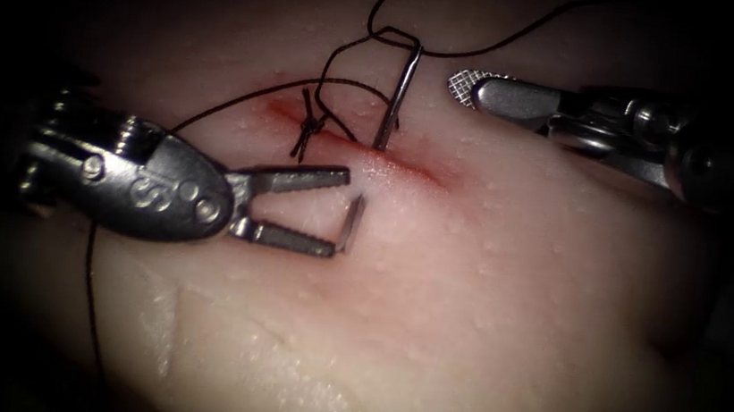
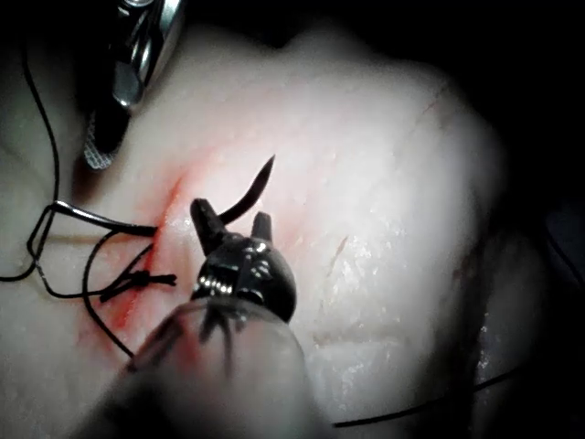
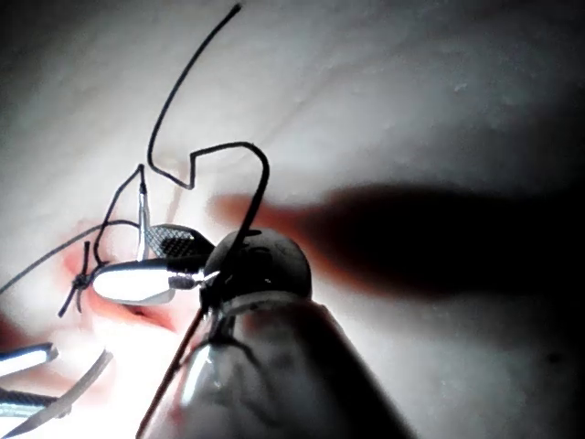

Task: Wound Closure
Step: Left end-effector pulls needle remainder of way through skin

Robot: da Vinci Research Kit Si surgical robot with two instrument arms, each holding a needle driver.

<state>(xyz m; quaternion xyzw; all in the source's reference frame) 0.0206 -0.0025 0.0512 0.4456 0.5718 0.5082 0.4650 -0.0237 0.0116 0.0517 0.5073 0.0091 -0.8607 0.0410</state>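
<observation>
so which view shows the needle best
The endoscope view: the needle stands in the tissue through the cut, its tip out between the open left tool. Left wrist view shows the emerging tip and tail. Right wrist view shows the tail by the right tool.

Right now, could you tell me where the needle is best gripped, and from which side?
Probably on its exposed tip end, just behind the point, coming from the picture's left. The needle is in the tissue, its middle buried under the cut. The tip end rises free between the open jaws of the left tool, which holds nothing. The right tool also holds nothing.
</observation>
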